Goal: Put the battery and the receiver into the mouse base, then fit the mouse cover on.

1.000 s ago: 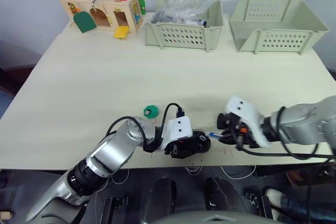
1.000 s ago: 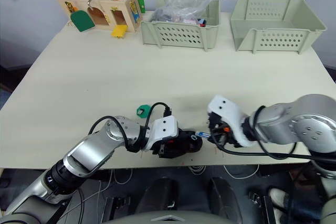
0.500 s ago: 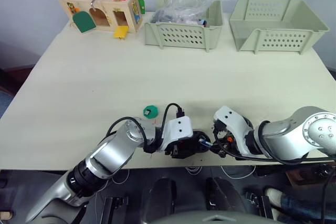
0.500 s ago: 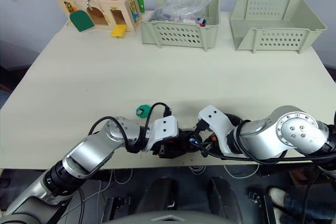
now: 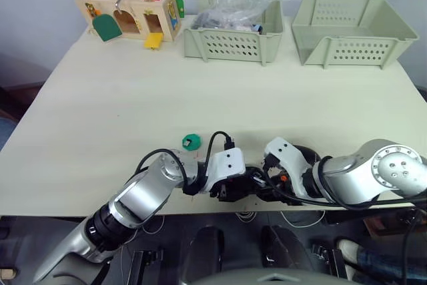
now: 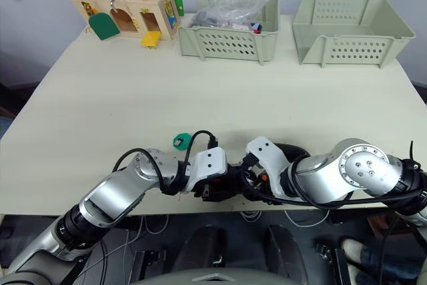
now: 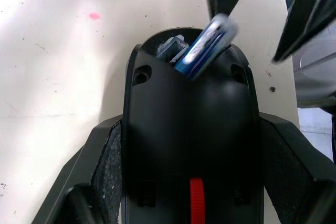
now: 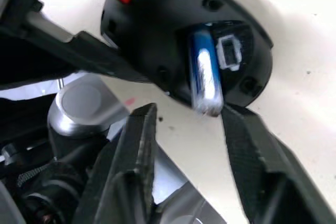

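No writing can be read on anything here. The left gripper (image 7: pixel 189 182) clamps the mouse base (image 7: pixel 190 129) near the table's (image 5: pixel 133 98) front edge. The battery (image 8: pixel 203 72) sits tilted in the base's open compartment, and the right gripper (image 8: pixel 184 129) is spread apart just beside its end.

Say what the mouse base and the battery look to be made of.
The mouse base: black moulded plastic, seemingly matte, with soft sheen, screw recesses and a red mark. The battery: probably metal under a glossy blue wrap, with a bright streak of reflection and a silvery-white end.
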